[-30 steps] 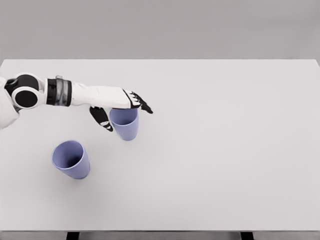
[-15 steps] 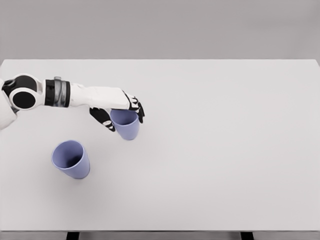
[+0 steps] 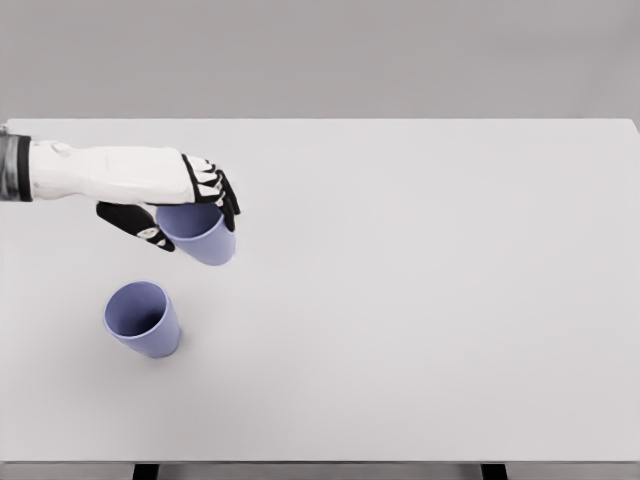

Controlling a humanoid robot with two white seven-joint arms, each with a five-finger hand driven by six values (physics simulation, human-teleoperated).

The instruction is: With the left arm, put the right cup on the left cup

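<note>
Head view: one robot hand, the left hand (image 3: 185, 200), enters from the left edge on a white forearm and reaches toward the middle-left of the table (image 3: 430, 300). Its dark-tipped fingers (image 3: 222, 192) curl over the far side of the rim of one blue-violet cup, while the thumb (image 3: 135, 222) lies against the near left side; the hand is thus closed in a grasp around the upper part of the held cup (image 3: 205, 240). This cup is tilted, its base pointing down and to the right, and whether the base touches the table surface cannot be told from this view. Two cups are visible in all, alike in colour and shape. The second cup (image 3: 143, 318) stands free on the table, nearer the camera and to the left of the held cup, its mouth open upward and leaning slightly toward the left. The two cups are near each other but do not touch; a strip of bare tabletop shows between them. One table appears, white and rectangular, filling most of the frame, with a plain grey background beyond its far edge and two dark supports (image 3: 146, 471) showing under its near edge.
</note>
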